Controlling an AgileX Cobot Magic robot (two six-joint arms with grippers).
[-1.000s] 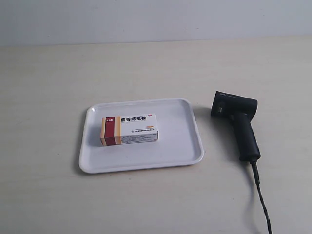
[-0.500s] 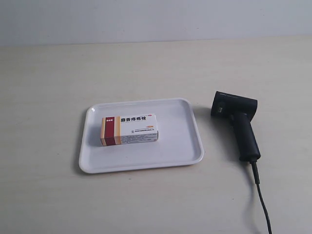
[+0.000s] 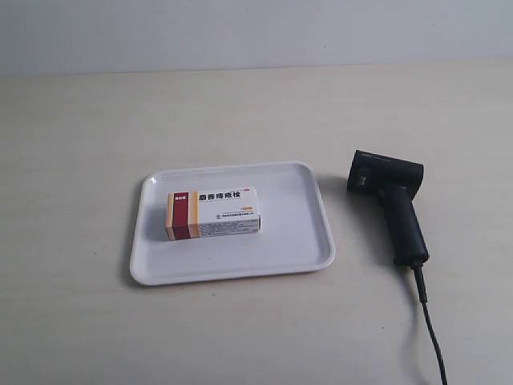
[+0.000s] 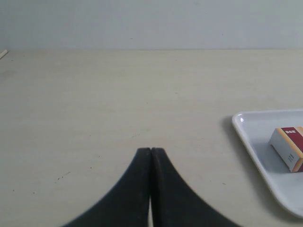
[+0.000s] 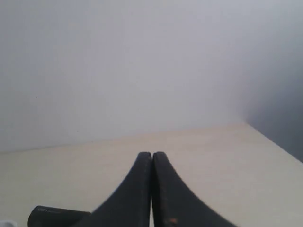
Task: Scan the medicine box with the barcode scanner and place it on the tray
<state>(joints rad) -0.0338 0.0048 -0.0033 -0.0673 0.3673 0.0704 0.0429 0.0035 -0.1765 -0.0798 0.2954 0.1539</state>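
Box (image 3: 213, 214) is seen lying flat inside the tray (image 3: 309, 241), scanner (image 3: 390, 204) on the table just beside the tray, untouched by either arm. Left gripper (image 4: 150, 156) and right gripper (image 5: 152, 158) are both closed with nothing held, well clear. Placement looks done; whether scanning was done cannot be told.

Exterior view: scanner cable (image 3: 429, 329) cut off at lower edge; small print on medicine box (image 3: 213, 214) too fine to read. Left wrist view: tray (image 4: 251, 151) and box cropped by frame edge. Right wrist view: barcode scanner (image 5: 57, 216) only partly in frame.
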